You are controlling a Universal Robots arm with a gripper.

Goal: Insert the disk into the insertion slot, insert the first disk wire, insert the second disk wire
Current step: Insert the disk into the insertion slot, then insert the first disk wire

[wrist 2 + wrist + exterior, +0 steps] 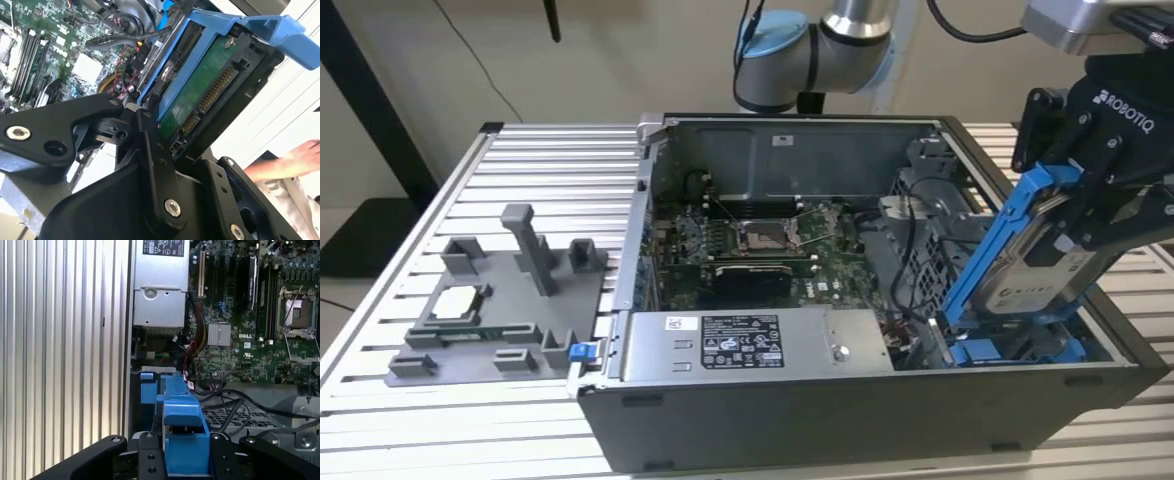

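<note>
My gripper point(1083, 222) is shut on the disk point(1038, 262), a silver-grey drive with a white label in a bright blue carrier point(987, 250). The disk stands steeply tilted at the exterior view's right side of the open computer case point(854, 400). Its lower end reaches down into the insertion slot point(994, 350), the blue drive cage at the case's front right corner. The second wrist view shows the disk's green circuit board point(200, 95) between my black fingers point(150, 150). In the first wrist view the blue carrier point(182, 432) points down toward the cage. Black cables point(235, 400) lie beside the cage; I cannot tell which are the disk wires.
Beside the cage sit the grey power-supply box point(747, 345) and the motherboard point(761, 245) with its open processor socket. A grey fixture point(500, 300) with parts stands on the ribbed aluminium table point(534, 170) at the exterior view's left. A person's hand point(300, 155) appears beyond the case.
</note>
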